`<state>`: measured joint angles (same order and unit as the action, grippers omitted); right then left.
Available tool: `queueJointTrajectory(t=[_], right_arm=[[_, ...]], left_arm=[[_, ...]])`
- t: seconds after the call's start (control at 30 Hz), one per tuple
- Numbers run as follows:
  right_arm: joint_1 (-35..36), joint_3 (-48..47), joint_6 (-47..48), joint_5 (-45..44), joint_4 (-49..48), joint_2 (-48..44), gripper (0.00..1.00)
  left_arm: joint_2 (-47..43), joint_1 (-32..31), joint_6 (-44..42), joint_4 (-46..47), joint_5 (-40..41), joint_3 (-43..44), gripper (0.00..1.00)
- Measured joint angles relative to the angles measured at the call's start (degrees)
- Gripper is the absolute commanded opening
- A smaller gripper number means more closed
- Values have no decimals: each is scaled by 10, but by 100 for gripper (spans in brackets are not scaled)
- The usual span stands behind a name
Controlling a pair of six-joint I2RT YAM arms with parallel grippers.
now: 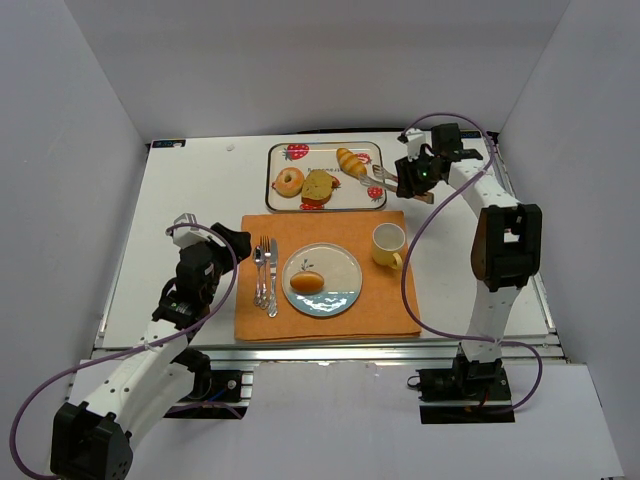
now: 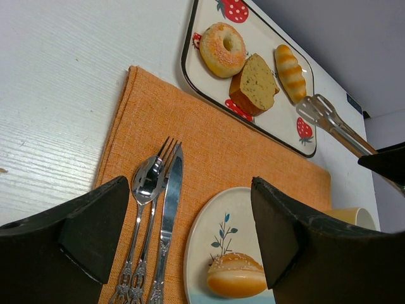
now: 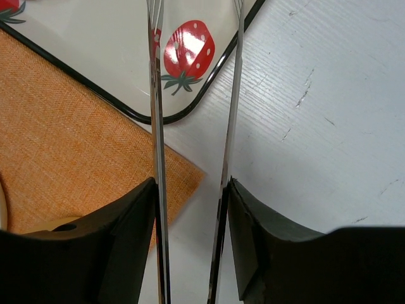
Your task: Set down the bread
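Observation:
A seeded bread roll (image 1: 307,283) lies on the round plate (image 1: 345,265); it also shows in the left wrist view (image 2: 237,275). The strawberry tray (image 1: 325,158) holds a doughnut (image 1: 289,182), a bread slice (image 1: 319,186) and a striped roll (image 1: 351,161). My right gripper (image 1: 408,180) is shut on metal tongs (image 1: 380,178). The tongs' arms (image 3: 155,126) are spread and hold nothing, their tips over the tray's right end beside the striped roll. My left gripper (image 1: 222,240) is open and empty above the placemat's left edge, near the cutlery (image 2: 152,190).
The orange placemat (image 1: 390,300) carries the plate, a spoon, fork and knife (image 1: 265,275) on the left and a cream cup (image 1: 388,243) on the right. White walls enclose the table on three sides.

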<state>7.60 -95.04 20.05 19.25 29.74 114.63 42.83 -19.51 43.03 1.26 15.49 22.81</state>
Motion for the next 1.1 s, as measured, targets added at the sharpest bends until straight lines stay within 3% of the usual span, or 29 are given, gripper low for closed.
queueJointTrajectory(t=[0.73,0.93,1.1], right_arm=[[0,-38,0,4,-4,59,50],[0,-50,1,11,-5,67,42],[0,-50,5,19,-6,70,22]], left_arm=[[7,0,0,-2,0,5,87],[7,0,0,-2,0,5,87],[7,0,0,-3,0,6,87]])
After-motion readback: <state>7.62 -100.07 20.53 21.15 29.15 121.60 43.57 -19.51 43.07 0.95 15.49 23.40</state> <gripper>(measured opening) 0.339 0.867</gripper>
